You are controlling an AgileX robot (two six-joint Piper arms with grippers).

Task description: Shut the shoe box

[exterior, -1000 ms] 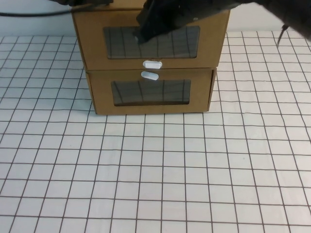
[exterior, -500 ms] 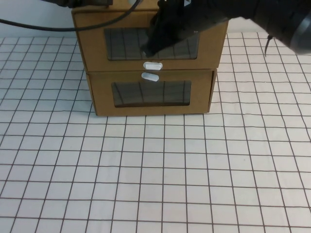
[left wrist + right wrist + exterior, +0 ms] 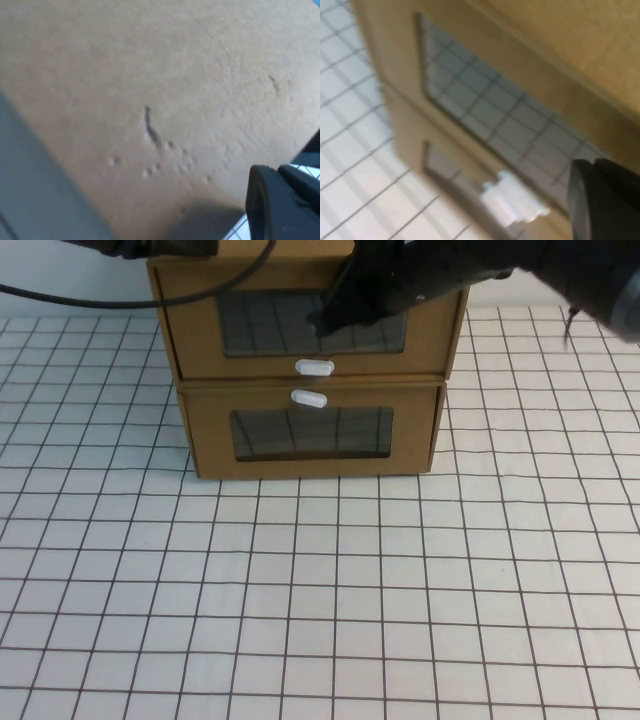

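The shoe box point(image 3: 195, 345) is the upper of two stacked brown cardboard boxes, with a clear window and a white oval tab point(image 3: 314, 367) below it. Its front sits nearly flush with the box under it. My right gripper point(image 3: 326, 320) is shut and its tip is against the window of the shoe box front. In the right wrist view my right gripper point(image 3: 587, 170) is beside the window, near the white tab point(image 3: 512, 197). My left gripper point(image 3: 175, 248) is over the top of the shoe box at its back left. In the left wrist view my left gripper point(image 3: 270, 172) hovers close above the cardboard top point(image 3: 150, 75).
The twin cardboard box point(image 3: 205, 445) lies underneath, its white tab point(image 3: 308, 398) above its window. Both stand at the far middle of a white table with a black grid point(image 3: 320, 600). A black cable point(image 3: 100, 300) runs from the left arm across the far left.
The shoe box front has slid back into its sleeve. My right gripper has followed it, moving away and to the right. My left arm has stayed on the box top.
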